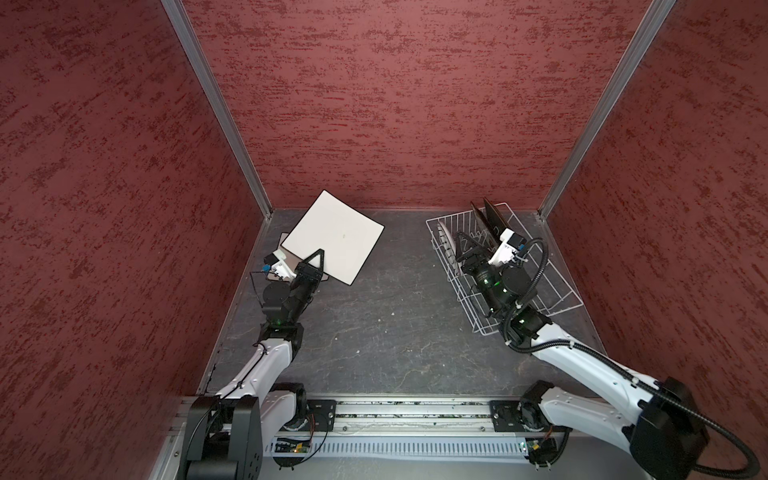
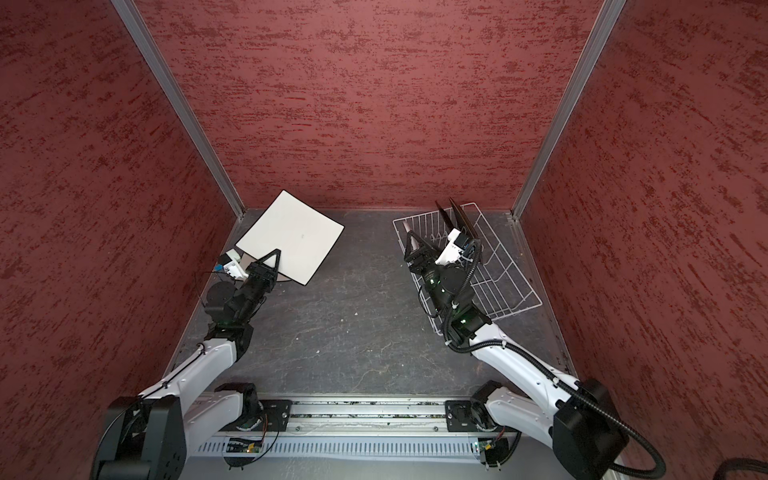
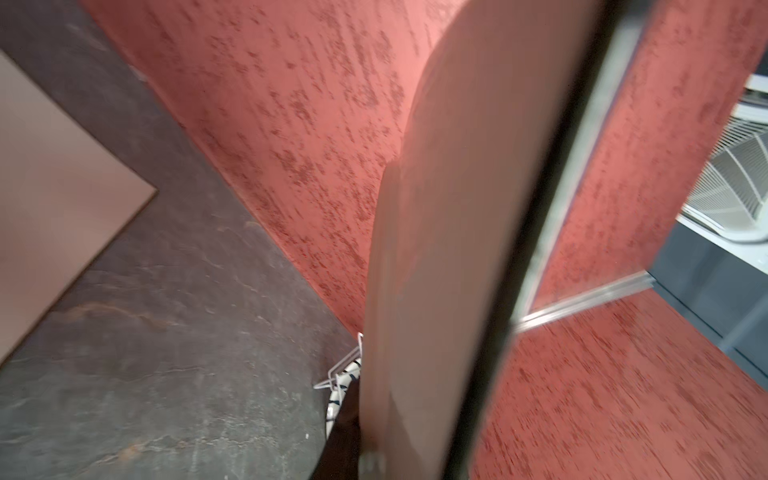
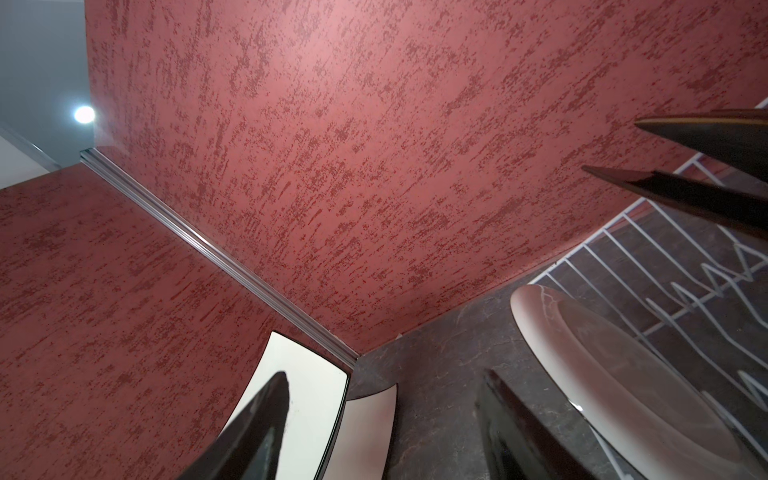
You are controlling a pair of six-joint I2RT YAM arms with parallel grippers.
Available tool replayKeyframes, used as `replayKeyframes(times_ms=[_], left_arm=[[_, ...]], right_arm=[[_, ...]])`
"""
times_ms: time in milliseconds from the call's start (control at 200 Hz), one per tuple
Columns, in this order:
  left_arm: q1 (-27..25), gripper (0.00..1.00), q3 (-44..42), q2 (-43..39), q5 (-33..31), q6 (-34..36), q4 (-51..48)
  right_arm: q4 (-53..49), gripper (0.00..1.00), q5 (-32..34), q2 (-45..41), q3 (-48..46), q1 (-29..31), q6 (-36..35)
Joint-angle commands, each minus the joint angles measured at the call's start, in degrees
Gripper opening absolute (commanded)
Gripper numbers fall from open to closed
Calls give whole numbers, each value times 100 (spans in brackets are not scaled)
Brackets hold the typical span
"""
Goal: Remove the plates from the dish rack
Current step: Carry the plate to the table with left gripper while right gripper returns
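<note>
My left gripper is shut on the near edge of a cream square plate with a dark rim, held tilted over the back left of the table. Under it a second cream plate lies flat. In the left wrist view the held plate shows its face at a slant. The white wire dish rack stands at the back right. In it a round white plate leans, and two dark-looking square plates stand upright behind. My right gripper is open beside the round plate, nothing between its fingers.
Red textured walls close the table on three sides, with metal corner posts at the back. The dark tabletop lies between the two arms. A metal rail runs along the front edge.
</note>
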Motion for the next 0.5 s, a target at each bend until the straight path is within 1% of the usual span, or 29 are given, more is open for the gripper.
replayKeyframes(times_ms=[0,45,160,256,376,496], left_arm=[[214,0,146,29,-411,-381,159],[252,0,183,131,-446,-457,16],[262,0,310,382,-274,-380,14],[316,0,275,463,-362,-405,50],[516,0,152,461,-404,-405,111],[727,0,71,510,-401,-422,135]], right_arm=[[61,72,-241,21,219,-47,193],[56,72,-281,69,252,-47,194],[17,73,-337,193,342,-47,206],[12,73,-407,305,432,-47,213],[-206,74,-510,480,694,-55,150],[-194,74,-649,696,915,-64,172]])
